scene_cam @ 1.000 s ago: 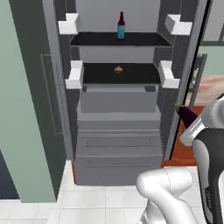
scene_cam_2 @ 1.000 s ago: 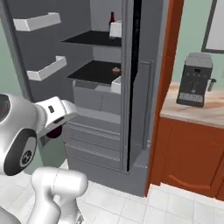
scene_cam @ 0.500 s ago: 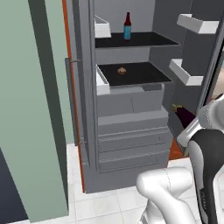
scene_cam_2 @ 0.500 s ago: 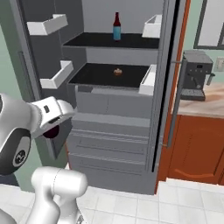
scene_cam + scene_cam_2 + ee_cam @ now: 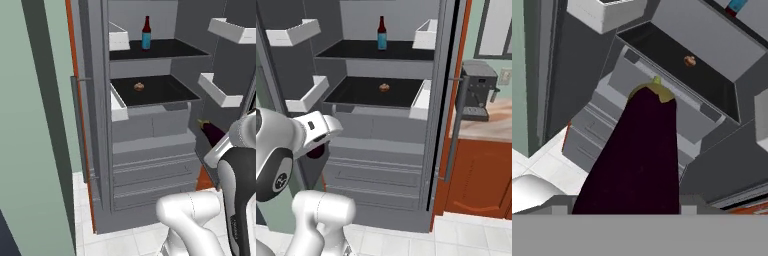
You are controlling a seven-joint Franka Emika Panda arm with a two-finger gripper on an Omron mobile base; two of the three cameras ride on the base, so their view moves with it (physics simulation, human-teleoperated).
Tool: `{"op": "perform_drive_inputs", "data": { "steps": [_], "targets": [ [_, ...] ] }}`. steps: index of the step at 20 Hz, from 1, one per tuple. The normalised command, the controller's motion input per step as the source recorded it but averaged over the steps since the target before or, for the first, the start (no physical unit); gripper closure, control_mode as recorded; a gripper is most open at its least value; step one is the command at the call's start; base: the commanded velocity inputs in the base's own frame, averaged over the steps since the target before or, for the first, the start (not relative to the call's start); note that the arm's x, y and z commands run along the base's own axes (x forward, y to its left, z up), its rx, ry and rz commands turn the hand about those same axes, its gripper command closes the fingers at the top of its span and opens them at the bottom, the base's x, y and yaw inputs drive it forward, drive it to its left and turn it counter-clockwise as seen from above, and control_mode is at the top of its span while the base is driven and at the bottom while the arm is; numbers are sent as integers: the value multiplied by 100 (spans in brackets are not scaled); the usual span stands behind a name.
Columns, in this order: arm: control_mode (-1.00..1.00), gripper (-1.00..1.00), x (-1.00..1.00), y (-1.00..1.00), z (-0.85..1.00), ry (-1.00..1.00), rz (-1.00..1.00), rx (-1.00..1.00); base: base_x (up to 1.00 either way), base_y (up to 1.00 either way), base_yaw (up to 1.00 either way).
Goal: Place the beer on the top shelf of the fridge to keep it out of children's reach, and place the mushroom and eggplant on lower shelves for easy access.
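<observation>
The fridge (image 5: 150, 150) stands open. The beer (image 5: 146, 33) (image 5: 382, 33) stands upright on the top shelf (image 5: 170, 48) (image 5: 356, 50). The mushroom (image 5: 139, 87) (image 5: 384, 87) (image 5: 689, 61) lies on the dark lower shelf (image 5: 165, 92) (image 5: 361, 92) below it. My gripper (image 5: 627, 206) is shut on the eggplant (image 5: 639, 155), a dark purple body with its green-stemmed end pointing toward the fridge. The eggplant (image 5: 212, 132) (image 5: 317, 151) hangs outside the fridge, at about the height of the upper grey drawer fronts (image 5: 150, 125).
White door bins (image 5: 235, 31) (image 5: 293, 32) jut from both open doors. The grey door with its bar handle (image 5: 456, 130) stands at the right, with a coffee machine (image 5: 476, 92) on a counter over a wooden cabinet (image 5: 476, 175) behind it. A green wall (image 5: 30, 125) is at the left.
The whole picture has shifted, so the base and cameras have moved relative to the fridge. The beer and mushroom stay on their shelves. The eggplant remains in my gripper.
</observation>
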Motion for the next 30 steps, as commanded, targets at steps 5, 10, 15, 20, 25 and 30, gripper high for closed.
{"op": "perform_drive_inputs", "data": {
  "steps": [5,10,15,20,25,30],
  "targets": [
    [100,100,0,0,0,0,0,0,56,-18,0],
    [100,100,0,0,0,0,0,0,59,-18,0],
    [100,100,0,0,0,0,0,0,62,-11,-1],
    [100,100,0,0,0,0,0,0,64,-2,-3],
    [100,100,0,0,0,0,0,0,53,-2,-4],
    [-100,100,24,-9,-2,0,-2,0,17,-3,-1]
  ]
}}
